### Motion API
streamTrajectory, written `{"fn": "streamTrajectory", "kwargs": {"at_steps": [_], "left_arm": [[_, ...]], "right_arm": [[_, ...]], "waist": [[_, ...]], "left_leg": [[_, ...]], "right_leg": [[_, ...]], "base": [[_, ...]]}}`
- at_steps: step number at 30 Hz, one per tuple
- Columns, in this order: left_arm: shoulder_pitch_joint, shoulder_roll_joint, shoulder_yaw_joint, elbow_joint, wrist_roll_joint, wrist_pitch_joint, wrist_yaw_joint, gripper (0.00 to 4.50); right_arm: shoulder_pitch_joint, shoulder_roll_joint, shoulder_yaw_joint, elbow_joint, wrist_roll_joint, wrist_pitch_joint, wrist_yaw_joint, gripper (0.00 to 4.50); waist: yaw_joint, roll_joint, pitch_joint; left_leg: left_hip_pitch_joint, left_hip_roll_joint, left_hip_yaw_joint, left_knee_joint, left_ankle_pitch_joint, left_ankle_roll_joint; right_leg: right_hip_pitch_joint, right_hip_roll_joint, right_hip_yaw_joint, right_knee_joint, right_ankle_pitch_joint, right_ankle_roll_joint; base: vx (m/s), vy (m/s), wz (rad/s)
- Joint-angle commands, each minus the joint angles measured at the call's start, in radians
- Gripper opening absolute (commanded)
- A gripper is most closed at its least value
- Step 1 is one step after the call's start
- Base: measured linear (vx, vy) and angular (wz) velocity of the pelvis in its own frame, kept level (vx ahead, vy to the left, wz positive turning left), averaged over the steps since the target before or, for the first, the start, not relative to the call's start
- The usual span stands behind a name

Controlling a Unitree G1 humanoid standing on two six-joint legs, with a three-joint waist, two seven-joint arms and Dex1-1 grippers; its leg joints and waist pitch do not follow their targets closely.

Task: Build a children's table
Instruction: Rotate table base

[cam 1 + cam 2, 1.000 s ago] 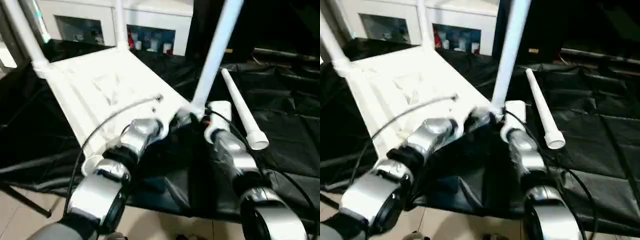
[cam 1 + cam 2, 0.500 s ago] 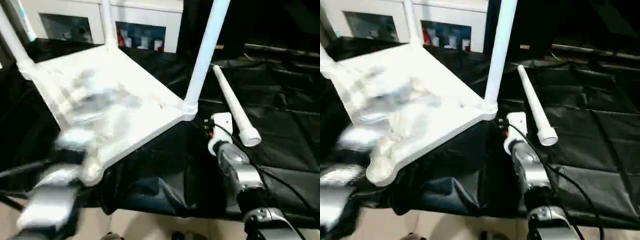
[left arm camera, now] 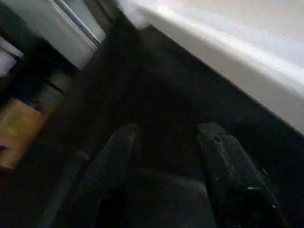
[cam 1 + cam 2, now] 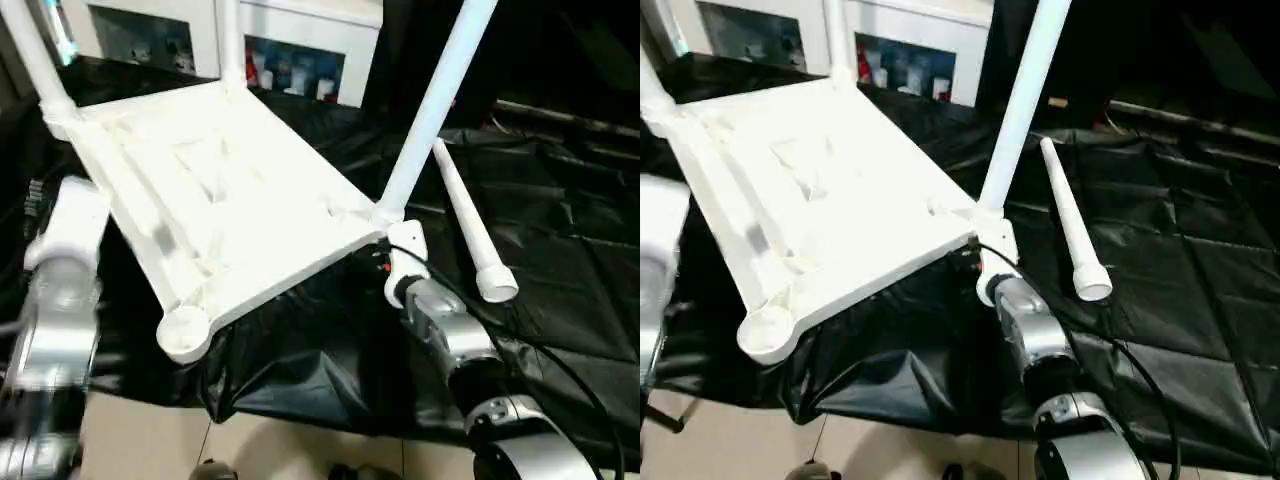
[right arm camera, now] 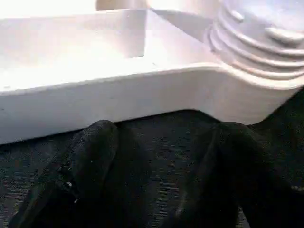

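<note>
1. While the white tabletop point(image 4: 220, 215) lay upside down on the black sheet point(image 4: 560, 260), three legs were seen standing in its corner sockets, one point(image 4: 430, 110) near the right gripper point(image 5: 156, 142).
2. A fourth leg point(image 4: 465, 225) was laid loose on the sheet, beside that corner.
3. The right gripper's fingers point(image 5: 90, 156) were held apart, just below the tabletop's edge.
4. The left gripper point(image 3: 164, 137) was likewise spread, empty, near another edge.

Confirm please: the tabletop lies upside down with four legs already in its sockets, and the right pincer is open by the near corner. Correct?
Not quite. The left eye view shows three legs standing in the tabletop; the near-left socket is empty, and the fourth leg lies loose on the black sheet. The right pincer is open by the corner.
</note>
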Motion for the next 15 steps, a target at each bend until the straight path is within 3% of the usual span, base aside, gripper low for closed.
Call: {"fn": "streamTrajectory", "kwargs": {"at_steps": [1, 2, 4, 6, 8, 11, 13, 14, 15], "left_arm": [[0.010, -0.015, -0.071, -0.085, -0.089, 0.091, -0.144, 2.14], [0.016, -0.016, -0.090, -0.105, -0.110, 0.117, -0.180, 2.14], [0.029, -0.019, -0.116, -0.152, -0.157, 0.153, -0.237, 2.14], [0.042, -0.021, -0.139, -0.218, -0.220, 0.201, -0.305, 2.14], [0.051, -0.016, -0.167, -0.262, -0.258, 0.223, -0.372, 2.14], [0.037, -0.031, -0.184, -0.275, -0.284, 0.222, -0.417, 2.14], [0.026, -0.040, -0.192, -0.277, -0.295, 0.231, -0.431, 2.14], [0.022, -0.043, -0.199, -0.273, -0.296, 0.225, -0.436, 2.14], [0.015, -0.049, -0.227, -0.256, -0.298, 0.205, -0.440, 2.14]], "right_arm": [[-0.025, -0.008, 0.004, 0.021, -0.003, 0.006, 0.014, 3.77], [-0.030, -0.010, 0.004, 0.027, -0.002, 0.005, 0.015, 3.77], [-0.041, -0.017, 0.003, 0.036, -0.002, 0.001, 0.025, 3.77], [-0.047, -0.038, -0.002, 0.038, 0.002, 0.000, 0.046, 3.77], [-0.048, -0.066, -0.014, 0.029, 0.010, 0.009, 0.064, 3.77], [-0.049, -0.094, -0.028, 0.017, 0.016, 0.021, 0.075, 3.77], [-0.052, -0.108, -0.036, 0.016, 0.019, 0.027, 0.077, 3.77], [-0.053, -0.114, -0.039, 0.013, 0.021, 0.031, 0.078, 3.77], [-0.060, -0.135, -0.054, -0.007, 0.029, 0.048, 0.079, 3.77]], "waist": [[0.003, 0.037, -0.062], [0.000, 0.032, -0.062], [0.000, 0.035, -0.060], [0.001, 0.040, -0.060], [0.002, 0.039, -0.060], [-0.001, 0.037, -0.061], [-0.001, 0.035, -0.062], [-0.002, 0.037, -0.062], [-0.003, 0.045, -0.063]], "left_leg": [[0.010, 0.009, 0.003, -0.077, -0.219, -0.013], [0.009, 0.010, 0.003, -0.077, -0.225, -0.017], [0.006, 0.007, 0.002, -0.076, -0.252, -0.023], [0.012, 0.008, 0.003, -0.075, -0.266, -0.023], [0.011, 0.007, 0.004, -0.074, -0.266, -0.021], [0.004, 0.005, 0.002, -0.075, -0.254, -0.018], [0.007, 0.005, 0.004, -0.072, -0.246, -0.017], [0.007, 0.004, 0.004, -0.071, -0.239, -0.016], [0.005, 0.004, 0.004, -0.071, -0.235, -0.018]], "right_leg": [[0.049, -0.051, 0.056, -0.058, -0.226, -0.149], [0.050, -0.051, 0.056, -0.058, -0.232, -0.149], [0.049, -0.049, 0.056, -0.059, -0.253, -0.149], [0.046, -0.048, 0.057, -0.062, -0.261, -0.146], [0.048, -0.043, 0.056, -0.062, -0.256, -0.144], [0.054, -0.043, 0.056, -0.062, -0.268, -0.132], [0.052, -0.042, 0.057, -0.064, -0.264, -0.129], [0.053, -0.040, 0.056, -0.063, -0.253, -0.131], [0.055, -0.040, 0.057, -0.060, -0.244, -0.134]], "base": [[0.000, 0.000, 0.00], [0.000, 0.000, 0.00], [0.000, 0.000, 0.00], [0.000, 0.000, 0.00], [0.000, 0.000, 0.00], [0.000, 0.000, 0.00], [0.000, 0.000, 0.00], [0.000, 0.000, 0.00], [0.000, 0.000, 0.00]]}}
